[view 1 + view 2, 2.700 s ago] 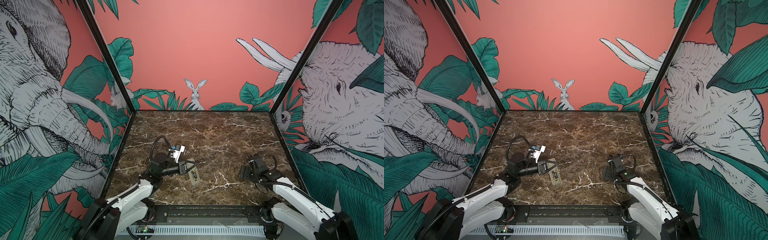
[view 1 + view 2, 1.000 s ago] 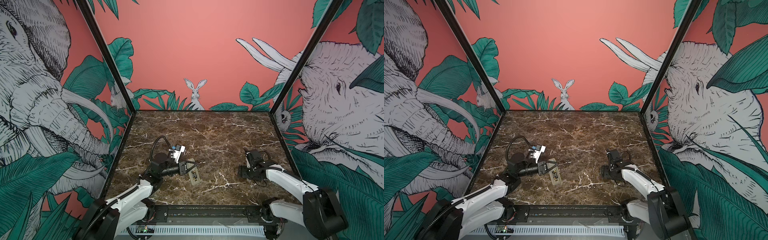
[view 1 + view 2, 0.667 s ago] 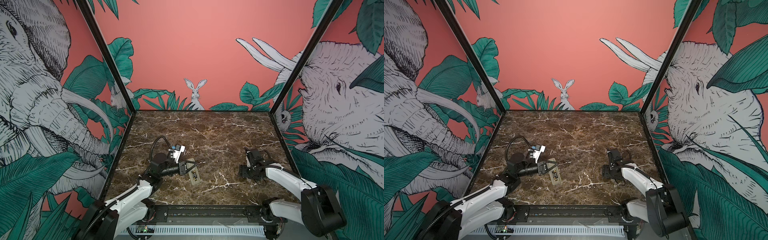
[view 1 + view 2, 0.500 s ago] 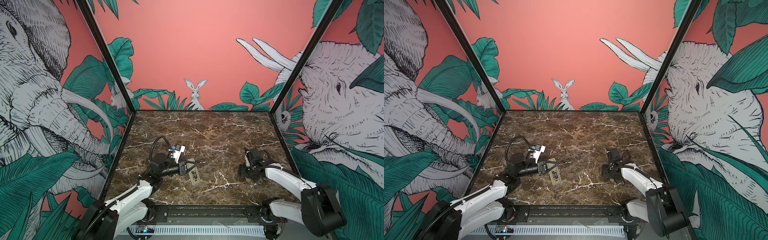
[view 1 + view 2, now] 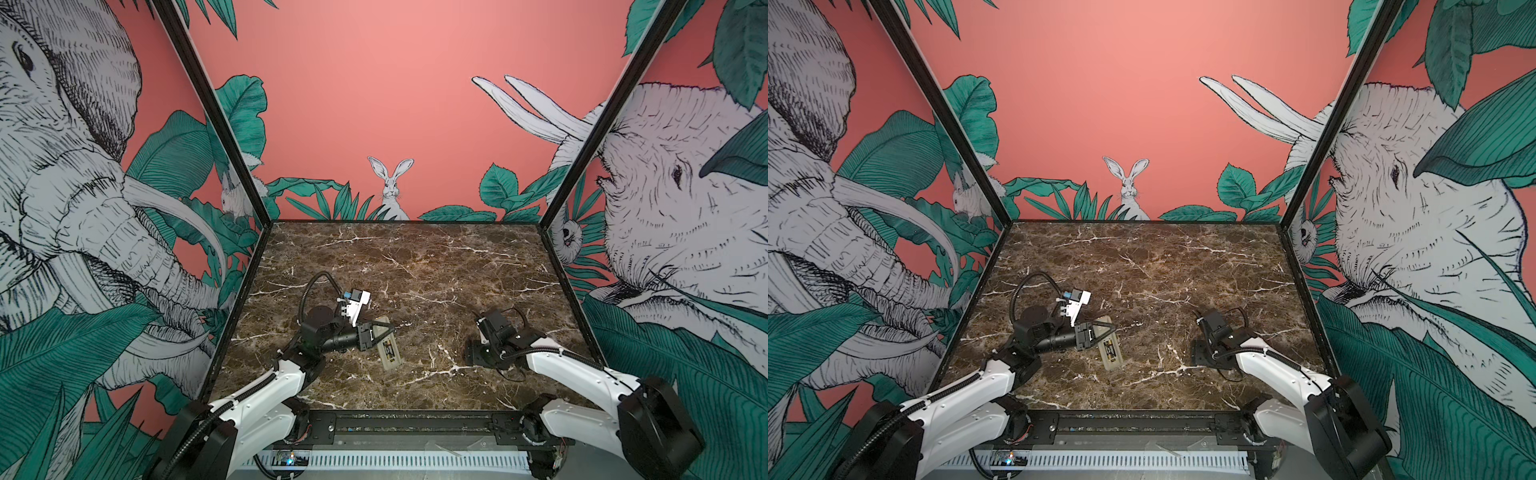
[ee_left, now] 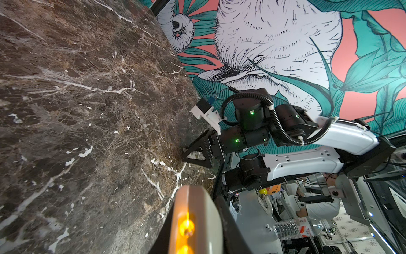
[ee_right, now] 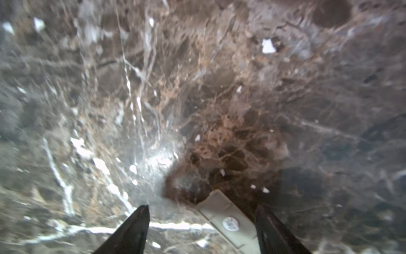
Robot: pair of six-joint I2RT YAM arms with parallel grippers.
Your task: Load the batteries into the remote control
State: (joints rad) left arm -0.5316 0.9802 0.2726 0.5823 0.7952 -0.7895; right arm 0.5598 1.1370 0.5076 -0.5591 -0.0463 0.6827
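The remote control (image 5: 390, 357) lies greyish-beige back up at the centre-left in both top views. Dark batteries (image 5: 1109, 347) with gold marks sit in its open bay. My left gripper (image 5: 387, 330) is shut on the remote's far end. In the left wrist view the remote (image 6: 198, 202) fills the gap between the jaws and glows orange. My right gripper (image 7: 202, 211) hangs open just above the table. A flat beige cover (image 7: 228, 220) with a round white sticker lies between its fingers. In a top view the right gripper (image 5: 473, 354) points down and hides the cover.
The brown marble table (image 5: 415, 266) is boxed in by printed walls on three sides. A black rail (image 5: 415, 424) runs along the front edge between the two arm bases. The right arm's cable (image 5: 513, 376) loops on the table beside its wrist.
Since the earliest frames my right arm has swung its wrist in and down toward the table. Over the last second it shifted only slightly. The left arm and the remote have not moved.
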